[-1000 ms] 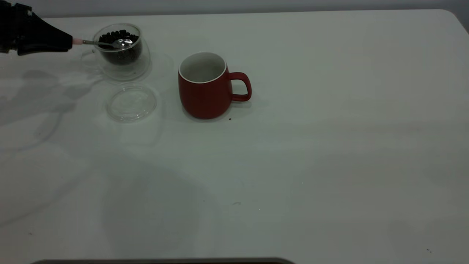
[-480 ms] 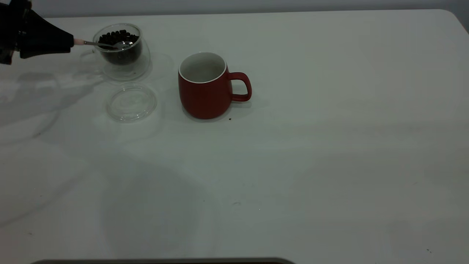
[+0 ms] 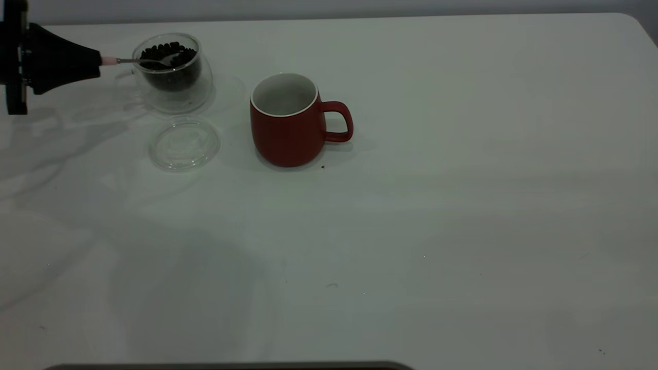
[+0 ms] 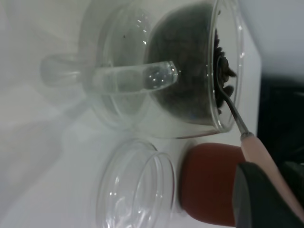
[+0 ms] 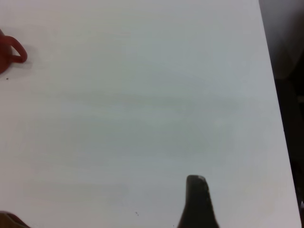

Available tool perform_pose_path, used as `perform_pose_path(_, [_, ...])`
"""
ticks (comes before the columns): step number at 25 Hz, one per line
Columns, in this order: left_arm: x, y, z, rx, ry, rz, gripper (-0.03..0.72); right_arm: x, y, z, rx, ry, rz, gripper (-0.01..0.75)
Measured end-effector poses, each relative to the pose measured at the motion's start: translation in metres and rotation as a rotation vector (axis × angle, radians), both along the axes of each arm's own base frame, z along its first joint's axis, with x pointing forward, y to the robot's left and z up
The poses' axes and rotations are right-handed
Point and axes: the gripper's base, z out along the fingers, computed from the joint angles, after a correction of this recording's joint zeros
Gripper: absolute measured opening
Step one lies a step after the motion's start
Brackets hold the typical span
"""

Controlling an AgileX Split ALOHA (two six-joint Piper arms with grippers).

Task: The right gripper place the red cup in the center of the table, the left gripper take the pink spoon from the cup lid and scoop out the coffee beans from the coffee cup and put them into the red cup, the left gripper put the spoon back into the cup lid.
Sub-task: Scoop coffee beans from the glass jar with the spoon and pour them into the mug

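Note:
At the table's far left, my left gripper (image 3: 96, 60) is shut on the pale handle of the pink spoon (image 3: 134, 61). The spoon's metal bowl lies in the coffee beans (image 3: 165, 53) inside the clear glass coffee cup (image 3: 175, 87). In the left wrist view the spoon (image 4: 254, 149) runs from the black gripper (image 4: 266, 194) over the glass rim into the beans (image 4: 190, 66). The cup lid (image 3: 184, 143) lies flat in front of the coffee cup with nothing on it. The red cup (image 3: 286, 123) stands upright near the middle, its handle to the right. My right gripper (image 5: 197, 199) hovers over bare table, far from the cup.
The white table (image 3: 462, 205) stretches wide to the right and front of the red cup. A tiny dark speck (image 3: 322, 166) lies beside the red cup's base. The table's edge (image 5: 273, 95) runs close to the right gripper.
My left gripper has rolled at the wrist and the spoon's bowl has sunk from above the beans into them. The glass cup has shifted slightly to the right.

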Motion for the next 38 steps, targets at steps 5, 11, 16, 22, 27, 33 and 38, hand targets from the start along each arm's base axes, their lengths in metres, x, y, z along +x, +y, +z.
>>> perform_pose_path(5, [-0.004, 0.007, 0.001, -0.034, -0.004, 0.004, 0.119, 0.000, 0.000, 0.000, 0.000, 0.000, 0.000, 0.590])
perform_pose_path(11, [-0.008, 0.014, 0.004, -0.093, -0.015, -0.004, 0.119, 0.000, 0.000, 0.000, 0.000, 0.000, 0.000, 0.590])
perform_pose_path(16, [-0.009, 0.016, 0.006, -0.105, -0.042, -0.011, 0.119, 0.000, 0.000, 0.000, 0.000, 0.000, 0.000, 0.590])
perform_pose_path(22, [-0.008, 0.008, 0.006, -0.102, -0.040, -0.040, 0.119, 0.000, 0.000, 0.000, 0.000, 0.000, 0.000, 0.590])
perform_pose_path(27, [-0.005, -0.012, 0.005, -0.101, -0.019, -0.098, 0.119, 0.000, 0.000, 0.000, 0.000, 0.000, 0.000, 0.590])
perform_pose_path(33, [-0.001, -0.041, 0.005, -0.101, -0.013, -0.169, 0.119, 0.000, 0.000, 0.000, 0.000, 0.000, 0.000, 0.590])
perform_pose_path(38, [-0.001, -0.066, 0.003, -0.089, -0.004, -0.253, 0.119, 0.000, 0.000, 0.000, 0.000, 0.000, 0.000, 0.590])
